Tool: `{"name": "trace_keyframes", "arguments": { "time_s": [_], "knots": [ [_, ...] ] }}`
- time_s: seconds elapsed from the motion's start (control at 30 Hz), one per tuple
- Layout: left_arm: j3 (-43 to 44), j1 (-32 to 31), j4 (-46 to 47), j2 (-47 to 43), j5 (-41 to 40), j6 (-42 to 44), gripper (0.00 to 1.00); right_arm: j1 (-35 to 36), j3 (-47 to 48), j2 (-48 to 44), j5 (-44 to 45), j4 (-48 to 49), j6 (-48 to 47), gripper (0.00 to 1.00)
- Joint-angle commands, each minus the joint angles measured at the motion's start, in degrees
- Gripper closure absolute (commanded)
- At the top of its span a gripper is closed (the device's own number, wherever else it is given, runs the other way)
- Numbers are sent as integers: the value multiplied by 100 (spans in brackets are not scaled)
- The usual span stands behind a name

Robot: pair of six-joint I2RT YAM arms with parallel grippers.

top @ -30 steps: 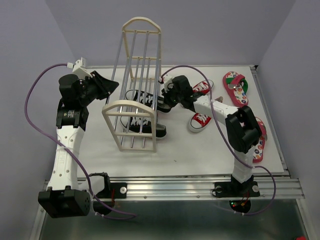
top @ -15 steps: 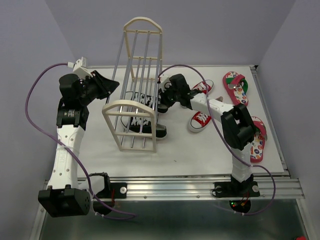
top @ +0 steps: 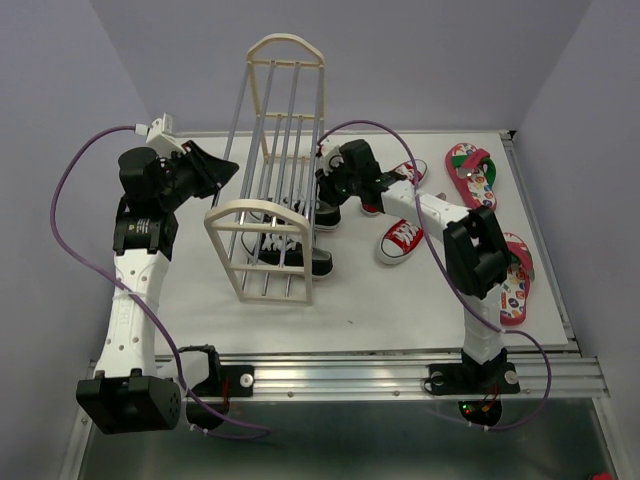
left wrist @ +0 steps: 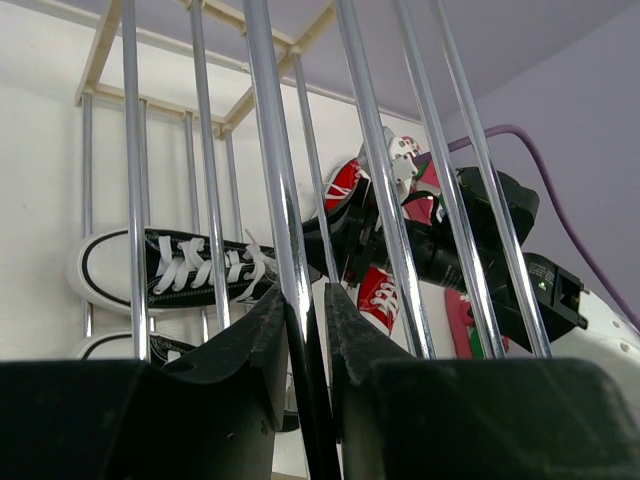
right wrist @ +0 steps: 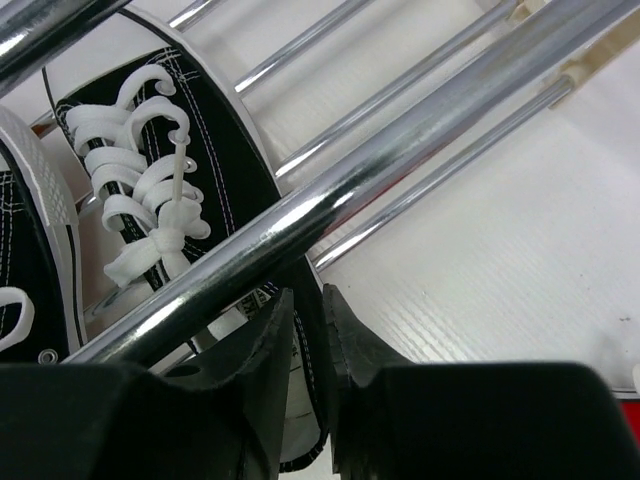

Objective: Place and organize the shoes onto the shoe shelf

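Note:
The shoe shelf [top: 262, 207] stands left of centre, cream arched ends joined by grey rods. My left gripper [top: 228, 170] is shut on one rod [left wrist: 290, 250] on its left side. My right gripper [top: 322, 198] is slightly open at the heel rim of a black sneaker [right wrist: 200, 160], which lies among the rods [top: 288, 200]. The other black sneaker [top: 292, 256] lies at the shelf's near end. Two red sneakers [top: 405, 175] [top: 400, 238] lie right of the shelf. Two flip-flops [top: 472, 175] [top: 515, 282] lie at the far right.
The right arm's forearm [top: 430, 210] stretches across between the two red sneakers. A purple cable [top: 380, 135] arcs over the shelf's right side. The table's front rail [top: 400, 370] runs along the near edge.
My right gripper has moved left and a little farther back, opening slightly at the black sneaker between the shelf's rods. The left gripper and the shelf have stayed put.

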Motion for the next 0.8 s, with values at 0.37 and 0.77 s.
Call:
{"name": "trace_keyframes", "arguments": {
  "time_s": [0.37, 0.77],
  "knots": [
    [-453, -81, -415, 329, -17, 1108, 100, 50, 354, -125, 593, 226, 354, 47],
    [-480, -73, -371, 382, -53, 1020, 100, 50, -181, -1303, 2343, 235, 1285, 0]
  ]
}}
